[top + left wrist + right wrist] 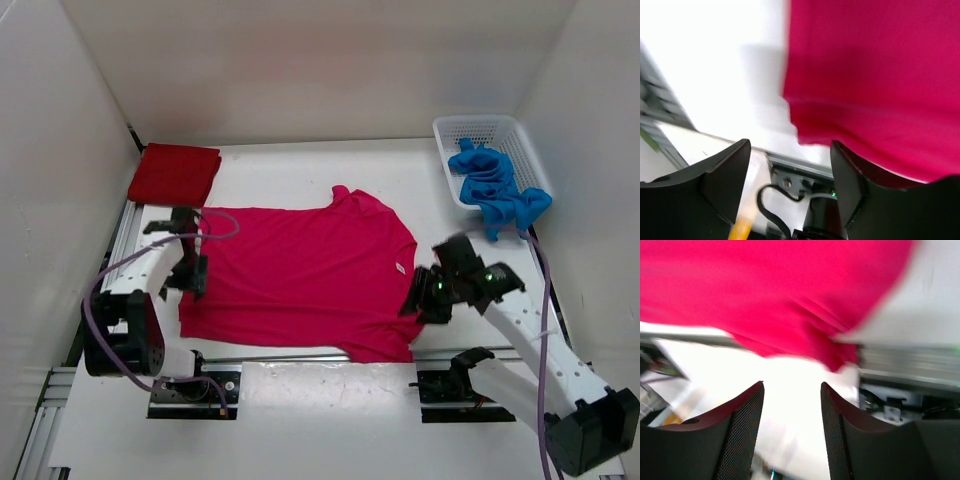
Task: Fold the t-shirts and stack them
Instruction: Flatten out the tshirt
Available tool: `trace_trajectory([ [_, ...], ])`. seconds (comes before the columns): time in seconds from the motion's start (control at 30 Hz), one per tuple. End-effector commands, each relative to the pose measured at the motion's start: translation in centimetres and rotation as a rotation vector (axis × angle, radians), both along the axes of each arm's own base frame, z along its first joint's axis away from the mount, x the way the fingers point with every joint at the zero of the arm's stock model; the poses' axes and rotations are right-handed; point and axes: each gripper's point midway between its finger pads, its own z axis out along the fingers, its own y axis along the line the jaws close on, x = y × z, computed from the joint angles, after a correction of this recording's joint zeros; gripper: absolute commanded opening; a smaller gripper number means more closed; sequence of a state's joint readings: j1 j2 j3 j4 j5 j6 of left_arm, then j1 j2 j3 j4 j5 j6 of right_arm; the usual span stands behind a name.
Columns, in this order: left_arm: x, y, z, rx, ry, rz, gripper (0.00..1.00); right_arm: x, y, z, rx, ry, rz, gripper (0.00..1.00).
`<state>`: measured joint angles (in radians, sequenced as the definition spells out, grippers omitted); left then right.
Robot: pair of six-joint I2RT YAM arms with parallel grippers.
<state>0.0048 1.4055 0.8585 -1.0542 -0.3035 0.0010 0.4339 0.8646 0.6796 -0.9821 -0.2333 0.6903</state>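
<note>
Both are spread apart, holding nothing. The left gripper (790,144) has the pink t-shirt (300,275) just ahead to its right, and the right gripper (792,384) has its sleeve right in front. That sleeve overlaps the rail (270,352), so 1 shallow pinch could snag it or bunch the fold.

Left arm (140,272), jaws parted, right arm (527,322), jaws parted
</note>
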Motion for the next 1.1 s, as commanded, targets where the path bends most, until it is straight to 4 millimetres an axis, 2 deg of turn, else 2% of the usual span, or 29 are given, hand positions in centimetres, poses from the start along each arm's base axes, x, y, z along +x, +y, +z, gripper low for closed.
trace_trajectory([
  [0.0, 7.5, 0.5, 7.5, 0.021, -0.341, 0.012, 0.78, 6.2, 0.7, 5.7, -0.037, -0.224, 0.013, 0.54],
  [0.07, 10.8, 0.1, 9.3, -0.005, -0.440, 0.006, 0.80, 9.2, 0.9, 5.2, -0.111, -0.201, 0.053, 0.54],
  [0.1, 13.0, 0.1, 9.9, -0.005, -0.465, 0.006, 0.80, 11.2, 1.6, 6.7, -0.115, -0.238, 0.064, 0.52],
  [0.13, 14.4, -0.4, 10.0, -0.009, -0.474, -0.010, 0.80, 13.5, 1.6, 5.1, -0.149, -0.179, 0.060, 0.51],
  [0.2, 17.4, -0.7, 9.8, -0.002, -0.492, -0.021, 0.78, 17.1, 2.0, 4.9, -0.165, -0.188, 0.078, 0.47],
  [0.23, 19.8, -0.5, 9.1, 0.010, -0.483, -0.018, 0.78, 20.7, 1.7, 4.3, -0.195, -0.182, 0.039, 0.45],
  [0.3, 22.7, -1.0, 8.5, 0.008, -0.485, -0.027, 0.77, 24.5, 1.7, 3.8, -0.192, -0.187, -0.003, 0.40],
  [0.33, 25.4, -1.2, 7.8, -0.002, -0.485, -0.030, 0.77, 27.6, 1.6, 3.1, -0.193, -0.189, -0.029, 0.40],
  [0.4, 27.7, -1.6, 6.7, -0.023, -0.482, -0.035, 0.76, 30.6, 1.3, 2.2, -0.205, -0.186, -0.096, 0.38],
  [0.43, 29.7, -1.7, 5.6, -0.023, -0.478, -0.035, 0.76, 32.9, 1.3, 1.1, -0.204, -0.179, -0.118, 0.37],
  [0.47, 30.5, -1.7, 4.9, -0.023, -0.472, -0.035, 0.74, 33.8, 1.5, 0.6, -0.204, -0.179, -0.119, 0.36],
  [0.5, 31.3, -1.9, 4.3, -0.034, -0.475, -0.038, 0.74, 34.6, 1.8, -1.3, -0.207, -0.137, -0.141, 0.34],
  [0.53, 32.0, -1.9, 2.8, -0.034, -0.454, -0.038, 0.74, 35.5, 2.1, -1.3, -0.200, -0.148, -0.153, 0.34],
  [0.6, 32.3, -1.5, 1.3, -0.008, -0.433, -0.032, 0.73, 35.5, 2.6, -3.3, -0.183, -0.092, -0.170, 0.34],
  [0.63, 32.1, -1.3, -0.1, 0.003, -0.402, -0.029, 0.73, 35.0, 2.5, -4.2, -0.189, -0.064, -0.177, 0.34],
  [0.7, 32.3, -1.2, -1.2, 0.012, -0.396, -0.027, 0.73, 34.4, 2.2, -5.5, -0.208, -0.028, -0.189, 0.33],
  [0.77, 32.0, -0.3, -2.5, 0.037, -0.375, -0.014, 0.73, 33.3, 1.2, -7.2, -0.241, 0.019, -0.209, 0.33],
  [0.8, 31.8, 0.5, -2.7, 0.064, -0.365, 0.000, 0.73, 33.2, 0.6, -7.6, -0.252, 0.036, -0.243, 0.33],
  [0.83, 31.5, 0.7, -3.0, 0.073, -0.356, 0.002, 0.72, 32.9, 0.3, -8.0, -0.265, 0.048, -0.253, 0.33],
  [0.87, 31.1, 0.7, -3.4, 0.074, -0.342, 0.001, 0.72, 32.4, -1.1, -8.5, -0.283, 0.071, -0.288, 0.33],
  [0.9, 30.8, 0.9, -3.6, 0.083, -0.332, 0.002, 0.72, 32.1, -1.5, -8.3, -0.282, 0.078, -0.306, 0.33],
  [0.97, 30.2, 1.0, -3.1, 0.092, -0.330, 0.004, 0.72, 30.8, -2.6, -8.6, -0.290, 0.110, -0.331, 0.33],
  [1.07, 30.0, 1.4, -1.1, 0.117, -0.362, 0.010, 0.70, 30.1, -2.5, -8.0, -0.269, 0.077, -0.266, 0.33],
])
